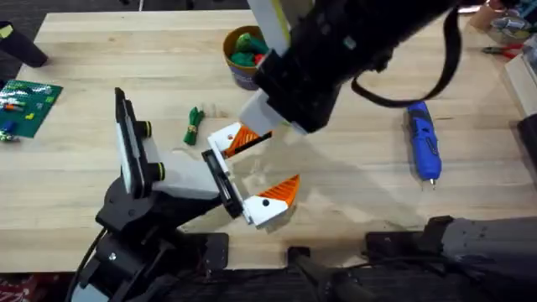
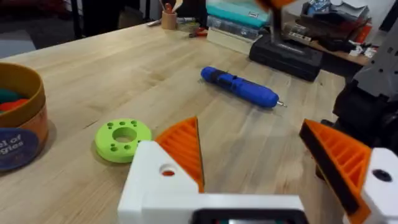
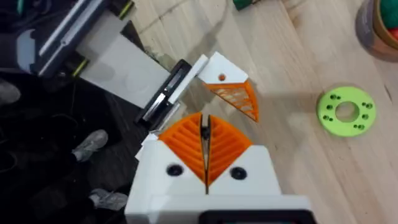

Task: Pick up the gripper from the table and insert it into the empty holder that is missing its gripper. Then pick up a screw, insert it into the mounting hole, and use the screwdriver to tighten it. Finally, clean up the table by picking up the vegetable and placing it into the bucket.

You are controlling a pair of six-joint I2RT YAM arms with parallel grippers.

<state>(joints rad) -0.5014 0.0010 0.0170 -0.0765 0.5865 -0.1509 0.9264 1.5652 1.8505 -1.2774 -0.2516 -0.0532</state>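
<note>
On the light wooden table point(image 1: 352, 193), the right arm point(image 1: 352, 42) reaches across the middle, large and dark, over the left arm's point(image 1: 134, 218) white hand body. The right claw point(image 3: 205, 142) hangs just above that hand, its orange ribbed pads pressed together with nothing between them. The left claw point(image 2: 249, 127) is spread wide, with bare table between its two orange tips.

Well apart on the right side of the table lies the blue screwdriver point(image 1: 424, 138), flat, with its thin bit pointing toward the near edge. At the far middle stands the bucket point(image 1: 239, 59), upright, with green and red things inside.

The white finger piece point(image 3: 227, 87) sits at the end of the black slotted holder point(image 3: 166, 96) on the left arm's hand. Its orange wedge points away from the hand, and its round mounting hole shows orange. Its twin finger point(image 1: 275, 197), nearer the table's front edge, carries a black screw dot.

A lime-green flat ring point(image 3: 345, 111) lies on the wood between the bucket and the finger piece. The vegetable point(image 1: 195, 126) lies on the table just beyond the hand, apart from it, between it and the bucket.
</note>
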